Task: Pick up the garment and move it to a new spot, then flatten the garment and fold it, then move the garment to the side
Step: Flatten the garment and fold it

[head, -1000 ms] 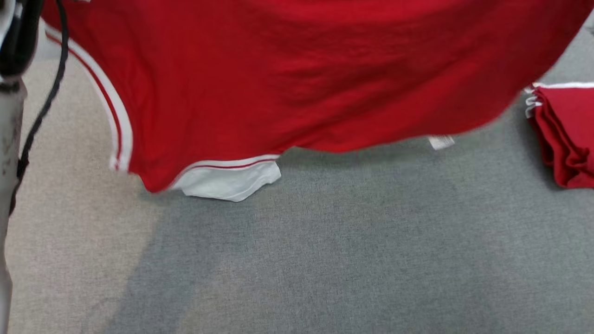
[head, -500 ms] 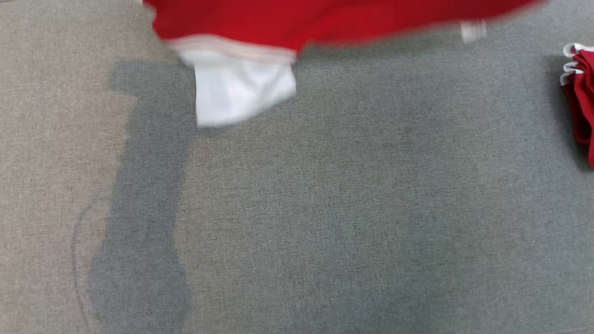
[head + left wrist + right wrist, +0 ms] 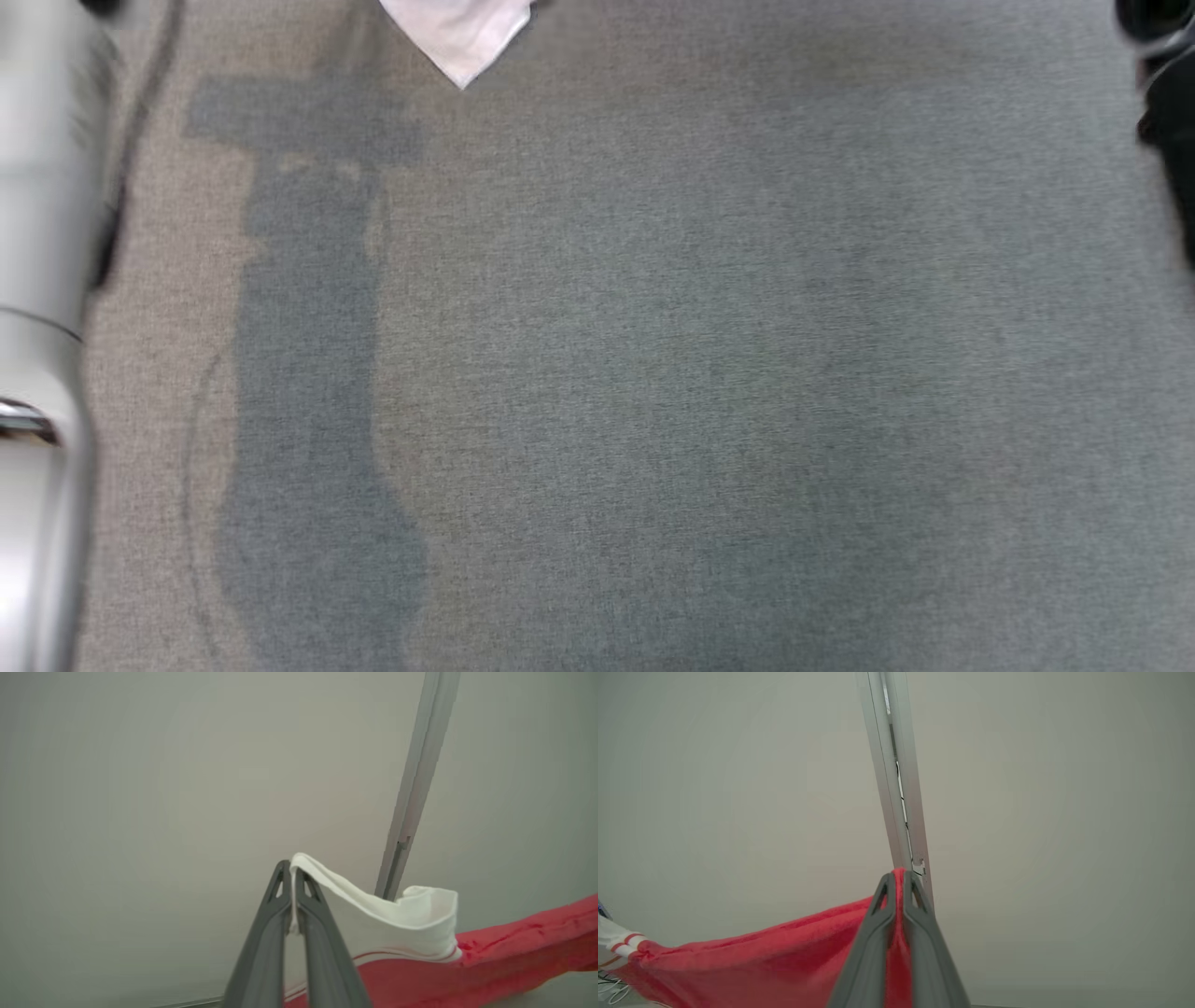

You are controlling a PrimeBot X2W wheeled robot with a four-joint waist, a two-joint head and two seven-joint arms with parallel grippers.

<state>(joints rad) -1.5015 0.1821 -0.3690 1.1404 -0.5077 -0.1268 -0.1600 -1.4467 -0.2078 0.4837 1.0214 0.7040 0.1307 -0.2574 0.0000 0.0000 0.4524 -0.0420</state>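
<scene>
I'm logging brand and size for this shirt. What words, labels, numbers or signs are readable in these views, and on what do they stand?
No readable text in any view.
The red garment and its white part show plain fabric with thin red stripes and no print or visible tag.
The grey fabric surface and the metal rail carry no lettering.

Grey woven surface [image 3: 709, 373], a dark shadow [image 3: 308, 373] down the frame's left (tan-tinged at far left); plain pale wall [image 3: 140, 788], a metal rail [image 3: 416, 788] slanting at upper right
</scene>
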